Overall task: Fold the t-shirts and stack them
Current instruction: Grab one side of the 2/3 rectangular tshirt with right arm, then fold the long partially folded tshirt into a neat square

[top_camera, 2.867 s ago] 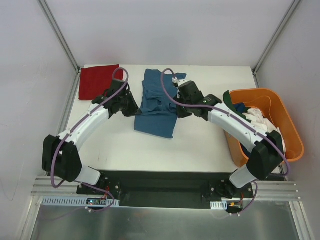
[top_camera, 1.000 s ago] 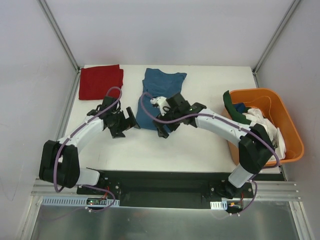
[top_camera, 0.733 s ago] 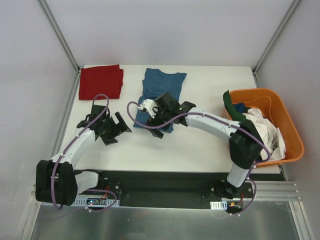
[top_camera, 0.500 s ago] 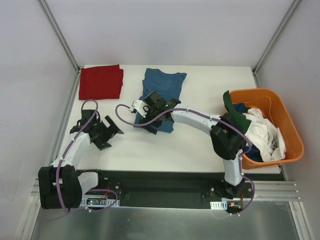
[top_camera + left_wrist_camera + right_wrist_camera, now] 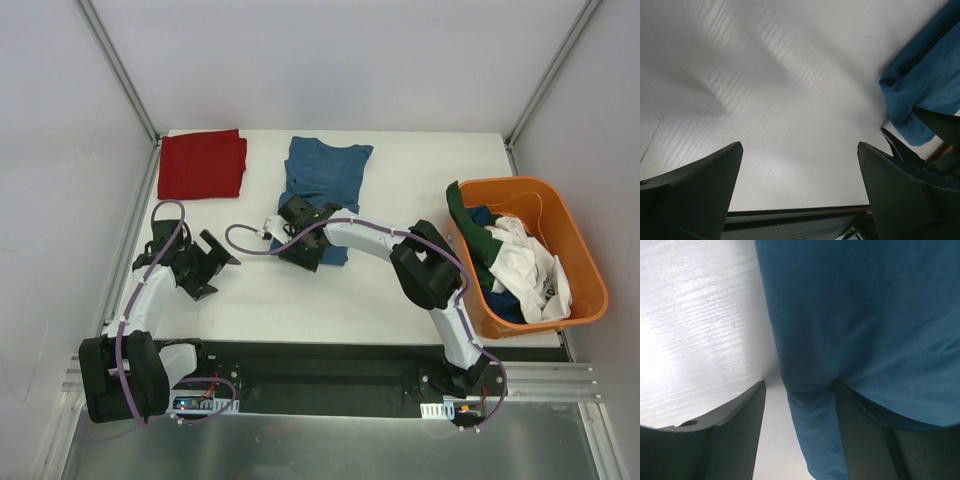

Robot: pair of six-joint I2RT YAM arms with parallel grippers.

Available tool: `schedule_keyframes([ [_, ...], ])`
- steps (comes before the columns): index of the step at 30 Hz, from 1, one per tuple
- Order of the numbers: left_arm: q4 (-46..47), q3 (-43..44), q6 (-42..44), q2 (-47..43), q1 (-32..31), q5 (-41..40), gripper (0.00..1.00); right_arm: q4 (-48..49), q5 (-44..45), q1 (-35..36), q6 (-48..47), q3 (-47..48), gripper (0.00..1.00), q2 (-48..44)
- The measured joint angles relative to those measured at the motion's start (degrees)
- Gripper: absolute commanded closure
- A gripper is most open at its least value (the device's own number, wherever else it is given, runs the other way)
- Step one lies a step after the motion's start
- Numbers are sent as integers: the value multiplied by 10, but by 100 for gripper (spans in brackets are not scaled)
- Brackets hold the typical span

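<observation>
The teal-blue cotton t-shirt [image 5: 325,180] lies part-folded on the white table [image 5: 400,290], around the middle of its far half. Its long axis runs from the near side to the far side, leaning a little to the right at the far end. The right gripper [image 5: 300,243] sits at the shirt's near-left corner, reaching in from the right across the near hem. In the right wrist view its jaws stand spread, with a narrow tongue of the teal cloth [image 5: 810,440] lying between them. That tongue is against the right finger [image 5: 865,435], and a strip of bare table shows beside the left one, so nothing is pinched yet.

The left gripper [image 5: 210,262] hangs over bare table well to the left of the shirt, jaws wide apart and holding nothing. From its wrist camera the teal hem [image 5: 930,85] shows off to the right.

The right arm is plainly the nearer. The next fold or lift likely turns on closing it on that near corner and carrying the hem along the long axis. The folded deep red t-shirt [image 5: 200,163] waits at the far-left corner, and more shirts fill the orange plastic basket [image 5: 520,183] on the right
</observation>
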Motion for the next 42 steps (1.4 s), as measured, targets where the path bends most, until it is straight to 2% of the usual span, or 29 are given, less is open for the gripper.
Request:
schedule_keyframes([
  [3,0,0,0,-2,0,0,1,-2,7,0,0,4,62,2],
  [7,-1,0,0,-4,0,3,1,-5,12,0,16,7,71,5],
  [8,-2,0,-1,-7,0,3,1,-4,11,0,25,7,80,5],
  [10,-6,0,-2,-19,0,4,1,5,11,1,42,-2,85,0],
  [11,-7,0,-2,-26,0,3,1,8,8,2,54,-10,94,-6],
  [13,-11,1,-2,-45,0,3,1,8,1,8,82,-29,98,-22],
  [20,-32,30,-2,-80,3,-2,1,-19,-121,60,197,-103,99,-122],
  [25,-37,38,-2,-85,4,-4,1,-37,-263,83,276,-105,99,-206],
  [28,-41,40,-2,-85,4,-4,1,-70,-324,80,299,-83,99,-226],
  [33,-48,49,-1,-85,4,-4,1,-110,-390,54,318,-46,98,-228],
  [42,-49,63,6,-85,4,-4,1,-160,-400,-66,304,35,99,-207],
])
